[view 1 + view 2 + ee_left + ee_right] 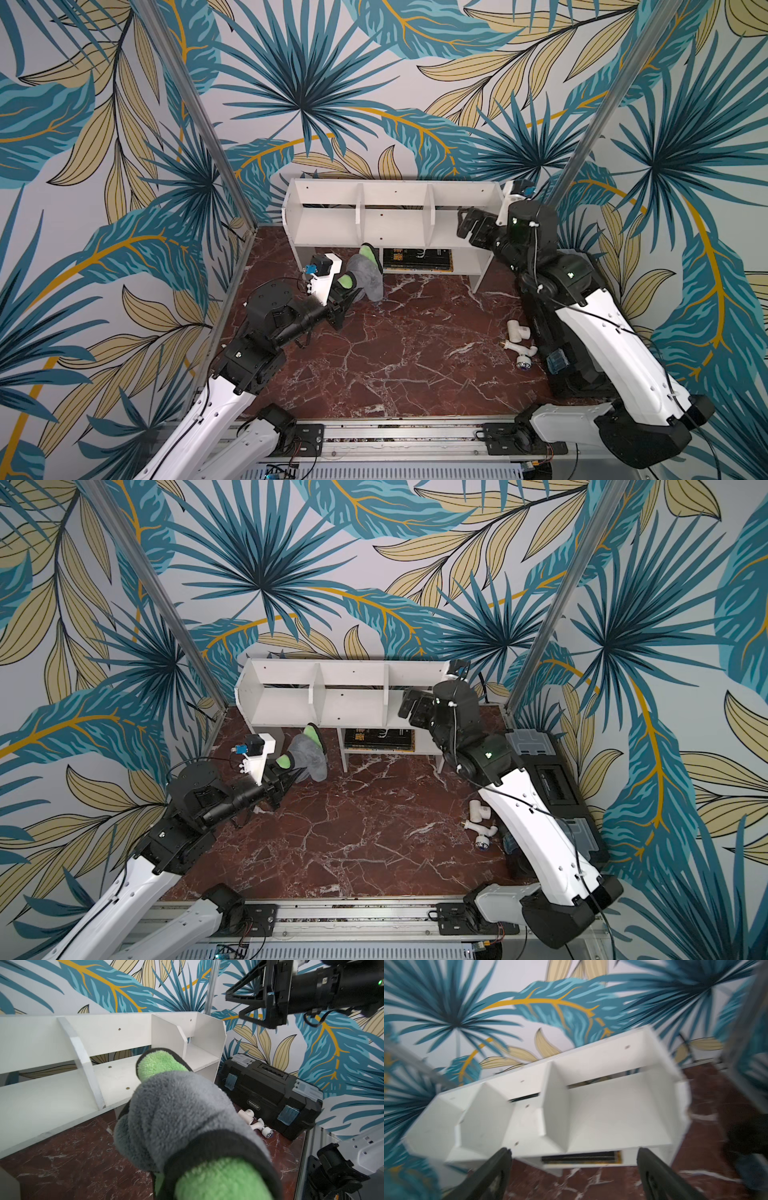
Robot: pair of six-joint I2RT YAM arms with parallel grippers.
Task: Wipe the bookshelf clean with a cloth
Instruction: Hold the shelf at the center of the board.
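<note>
Our left gripper [347, 291] pinches the soft grey microfibre cloth [368, 276], lime-green inside, bunched just before the white board bookshelf [395, 224]. It looks light and floppy, so we judge a mid-fold hold best. Our right gripper [574, 1154] hangs spread, empty.

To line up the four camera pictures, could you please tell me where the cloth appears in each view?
In a top view: the cloth near the middle, at the bookshelf front edge, left of its cubby.
In a top view: the cloth likewise, left of centre.
Left wrist: the cloth fills the lower middle.
Right wrist: not in it.
Shared landmark: the bookshelf, in all four.
</note>
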